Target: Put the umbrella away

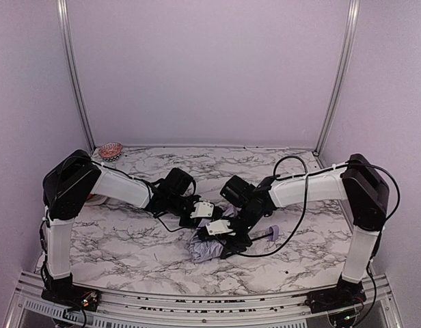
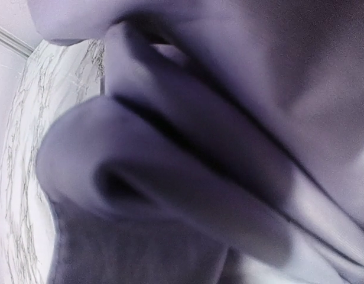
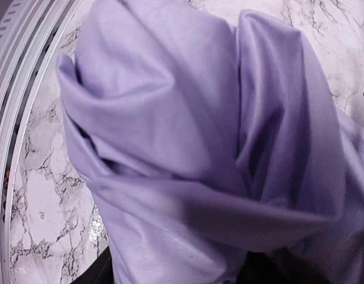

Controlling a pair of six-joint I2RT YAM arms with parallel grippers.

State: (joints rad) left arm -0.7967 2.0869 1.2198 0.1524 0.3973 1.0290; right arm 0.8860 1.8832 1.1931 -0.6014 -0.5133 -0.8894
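Observation:
The umbrella (image 1: 207, 249) lies crumpled near the middle of the table, pale lavender, with its small block handle (image 1: 270, 233) sticking out to the right. Both arms meet over it. My left gripper (image 1: 205, 210) sits at its far edge. The left wrist view is filled by blurred folds of the umbrella (image 2: 200, 177), which hide the fingers, and the gripper appears shut on the cloth. My right gripper (image 1: 221, 230) is pressed down into the bundle. In the right wrist view the umbrella (image 3: 188, 148) covers its fingers, so their spread is hidden.
The marble table (image 1: 128, 239) has a small reddish bowl (image 1: 110, 150) at its back left corner. A black cable (image 1: 296, 219) loops from the right arm down beside the handle. The metal front rail (image 3: 22, 71) runs close to the fabric.

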